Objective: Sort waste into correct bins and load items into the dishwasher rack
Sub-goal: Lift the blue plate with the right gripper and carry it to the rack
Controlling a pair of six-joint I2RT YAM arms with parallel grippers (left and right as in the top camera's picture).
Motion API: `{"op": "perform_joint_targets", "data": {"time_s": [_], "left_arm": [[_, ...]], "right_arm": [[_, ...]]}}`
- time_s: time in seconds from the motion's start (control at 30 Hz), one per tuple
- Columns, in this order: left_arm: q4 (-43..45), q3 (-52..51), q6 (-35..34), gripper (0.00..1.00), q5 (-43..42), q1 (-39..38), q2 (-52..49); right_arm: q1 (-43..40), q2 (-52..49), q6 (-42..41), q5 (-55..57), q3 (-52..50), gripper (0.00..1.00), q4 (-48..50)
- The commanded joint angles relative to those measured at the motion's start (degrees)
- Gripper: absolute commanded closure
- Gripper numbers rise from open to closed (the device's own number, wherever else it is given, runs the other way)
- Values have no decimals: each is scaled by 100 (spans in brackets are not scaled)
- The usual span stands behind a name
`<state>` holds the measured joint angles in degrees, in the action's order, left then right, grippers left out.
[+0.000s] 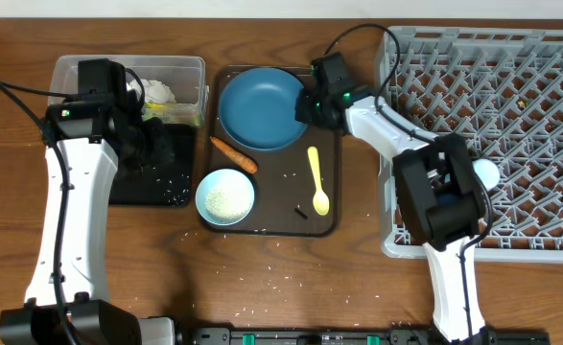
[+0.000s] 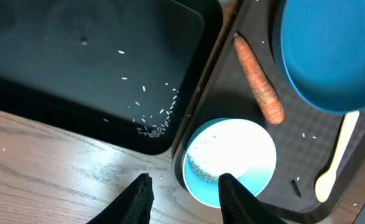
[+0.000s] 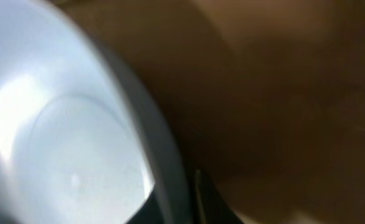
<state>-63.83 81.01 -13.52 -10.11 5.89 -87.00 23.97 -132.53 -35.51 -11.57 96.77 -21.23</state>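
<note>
Your dark blue plate (image 1: 260, 107) sits at the top of the brown tray (image 1: 276, 196), centre of the overhead frame. The right tool (image 1: 312, 103) is right at its right rim, closing on it, though that wrist view is a blur. The plate looks stiff, smooth and slick, probably light, so pinch the raised rim squarely. The left tool (image 2: 185, 199) hangs open near the small bowl (image 2: 232, 158).

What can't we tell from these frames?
- Tub contents: overhead, left arm covers part.
- Rack: overhead, cut off at right edge.
</note>
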Motion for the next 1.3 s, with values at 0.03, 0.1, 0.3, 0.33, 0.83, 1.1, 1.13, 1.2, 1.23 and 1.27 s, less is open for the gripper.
{"op": "perform_joint_targets", "data": {"time_s": [0.03,0.1,0.3,0.33,0.83,1.1,1.13,1.2,1.23,1.27], "left_arm": [[26,-17,-33,58,52,13,52],[33,-17,-31,57,52,13,52],[111,-17,-31,55,52,13,52],[116,-17,-31,55,52,13,52],[142,-17,-55,51,52,13,52],[396,-17,-57,51,52,13,52],[459,-17,-57,51,52,13,52],[551,-17,-55,51,52,13,52],[575,-17,-57,51,52,13,52],[595,-17,-57,52,52,13,52]], "right_arm": [[-267,557,529,-57,-13,99,-122],[-348,903,765,-92,-11,99,-223],[-702,2177,1340,125,-13,99,-702],[-767,2378,1386,310,-11,99,-820],[-2037,3766,1486,7165,-15,99,-2446],[-2929,2892,4924,7206,-15,99,-275],[-2983,2778,5445,7237,-15,99,-4],[-3062,2562,6369,7490,-15,99,555],[-3086,2485,6717,7593,-15,99,778],[-3115,2402,7112,7665,-15,99,1045]]}}
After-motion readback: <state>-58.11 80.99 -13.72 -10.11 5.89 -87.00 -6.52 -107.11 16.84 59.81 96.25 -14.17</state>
